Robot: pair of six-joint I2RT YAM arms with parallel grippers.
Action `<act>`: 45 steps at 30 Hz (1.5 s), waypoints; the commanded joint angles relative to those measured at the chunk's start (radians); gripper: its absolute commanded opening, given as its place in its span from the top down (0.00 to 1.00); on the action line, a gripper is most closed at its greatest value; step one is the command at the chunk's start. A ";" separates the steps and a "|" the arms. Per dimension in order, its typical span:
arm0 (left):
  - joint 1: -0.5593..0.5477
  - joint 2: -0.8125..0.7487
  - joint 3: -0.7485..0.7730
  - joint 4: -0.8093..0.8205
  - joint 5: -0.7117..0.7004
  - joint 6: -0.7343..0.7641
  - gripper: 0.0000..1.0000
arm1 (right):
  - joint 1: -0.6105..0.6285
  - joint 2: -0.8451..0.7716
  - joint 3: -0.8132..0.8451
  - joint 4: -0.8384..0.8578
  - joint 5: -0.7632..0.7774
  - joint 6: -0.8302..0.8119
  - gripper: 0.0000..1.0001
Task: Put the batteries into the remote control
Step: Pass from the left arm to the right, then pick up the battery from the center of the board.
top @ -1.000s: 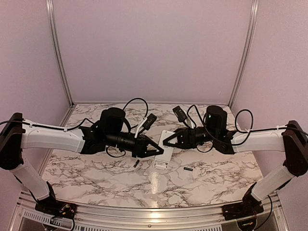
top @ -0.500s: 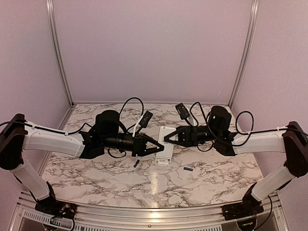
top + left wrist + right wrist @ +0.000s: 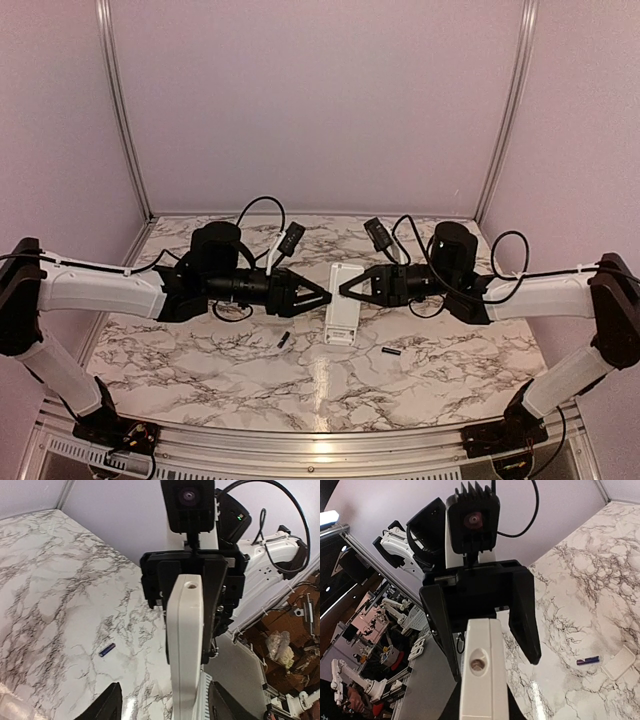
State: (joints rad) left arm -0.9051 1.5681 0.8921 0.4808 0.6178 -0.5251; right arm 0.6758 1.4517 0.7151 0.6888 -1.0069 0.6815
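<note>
I see my right claw (image 3: 342,290) clamped on the remote control (image 3: 342,316), my left claw (image 3: 327,297) spread apart around it. The batteries (image 3: 283,339) lie nearer on the tabletop (image 3: 200,350).

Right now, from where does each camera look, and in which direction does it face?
Top external: above and behind the bases, looking down on the table; both arms show, left gripper and right gripper both at the remote control.
Left wrist: on the left arm, facing rightward at the right gripper clamping the remote control; own open fingers below.
Right wrist: on the right arm, facing leftward at the left gripper's spread fingers; own fingers hardly show.
Shared: all three show the remote control.
</note>
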 commanded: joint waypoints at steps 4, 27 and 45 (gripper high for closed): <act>0.035 -0.189 0.010 -0.549 -0.352 0.294 0.35 | -0.041 -0.044 0.013 -0.187 0.099 -0.091 1.00; -0.001 0.240 0.325 -1.064 -0.647 0.389 0.70 | -0.145 -0.070 -0.017 -0.421 0.265 -0.193 1.00; -0.003 0.381 0.440 -1.097 -0.623 0.392 0.73 | -0.145 -0.093 -0.028 -0.429 0.279 -0.201 1.00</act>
State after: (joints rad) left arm -0.9051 1.9186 1.2976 -0.5861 -0.0051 -0.1349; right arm 0.5396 1.3933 0.6868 0.2584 -0.7456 0.4881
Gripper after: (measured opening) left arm 0.289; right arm 0.132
